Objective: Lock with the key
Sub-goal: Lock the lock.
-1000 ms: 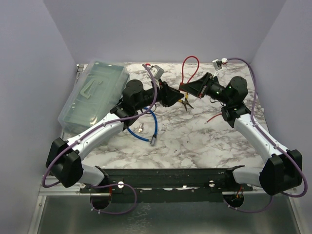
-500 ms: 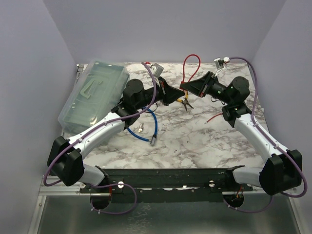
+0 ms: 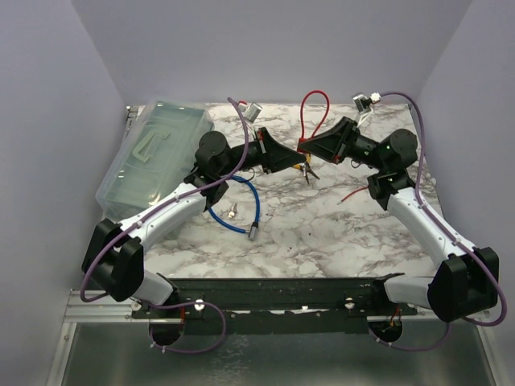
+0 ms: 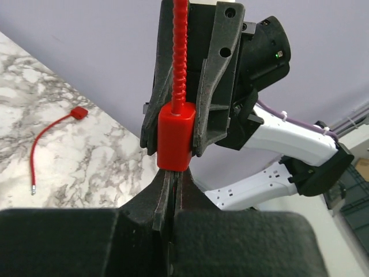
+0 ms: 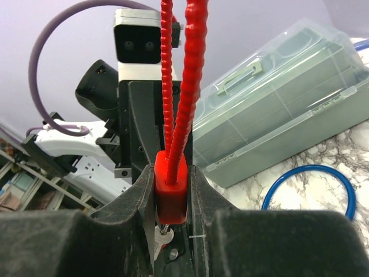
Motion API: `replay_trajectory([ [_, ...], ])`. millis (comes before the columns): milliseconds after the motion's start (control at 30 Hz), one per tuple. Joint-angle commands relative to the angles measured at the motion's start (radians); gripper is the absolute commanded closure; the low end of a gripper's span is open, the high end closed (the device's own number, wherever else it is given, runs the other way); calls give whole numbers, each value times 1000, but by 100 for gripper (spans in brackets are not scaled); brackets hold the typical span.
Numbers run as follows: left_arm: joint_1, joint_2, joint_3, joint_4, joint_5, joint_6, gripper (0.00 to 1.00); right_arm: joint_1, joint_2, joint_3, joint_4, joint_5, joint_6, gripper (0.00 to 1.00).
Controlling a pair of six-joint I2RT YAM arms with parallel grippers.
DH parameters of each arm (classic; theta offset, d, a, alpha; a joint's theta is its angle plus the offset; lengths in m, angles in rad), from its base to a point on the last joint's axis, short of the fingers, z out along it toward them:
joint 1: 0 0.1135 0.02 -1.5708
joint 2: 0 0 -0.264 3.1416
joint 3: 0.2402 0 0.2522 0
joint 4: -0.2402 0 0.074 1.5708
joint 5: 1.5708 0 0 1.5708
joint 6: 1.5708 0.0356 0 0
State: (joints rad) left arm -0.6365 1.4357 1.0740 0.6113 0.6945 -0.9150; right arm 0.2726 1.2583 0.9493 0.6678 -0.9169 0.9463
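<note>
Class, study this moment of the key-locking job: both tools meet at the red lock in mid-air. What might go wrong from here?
1. The left tool is shut under the red lock on what looks like the key, of which only a silver sliver shows; a turn may slip off it.
2. The right tool clamps just the lock's sides; twisting could spin or drop it.
3. The tools nearly touch, so they may collide.

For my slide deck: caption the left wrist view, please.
Right gripper holds the red cable lock upright while the left gripper's shut jaws meet its underside.
</note>
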Motion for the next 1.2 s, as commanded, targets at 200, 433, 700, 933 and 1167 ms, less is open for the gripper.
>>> replay_trajectory([
  [200, -14, 38, -68, 111, 112, -113, 100, -11, 7, 64, 126, -20, 64, 100],
  [433, -37, 39, -108, 110, 124, -83, 100, -24, 37, 104, 164, 12, 108, 100],
  [700, -44, 45, -134, 107, 136, -67, 100, -33, 57, 132, 188, 4, 108, 100],
  [933, 8, -22, -94, -7, 167, 53, 64, -51, 39, 86, 99, -75, 1, 100],
  [1167, 142, -164, 6, -292, 281, 251, 39, -56, -7, 38, -81, -173, -172, 100],
])
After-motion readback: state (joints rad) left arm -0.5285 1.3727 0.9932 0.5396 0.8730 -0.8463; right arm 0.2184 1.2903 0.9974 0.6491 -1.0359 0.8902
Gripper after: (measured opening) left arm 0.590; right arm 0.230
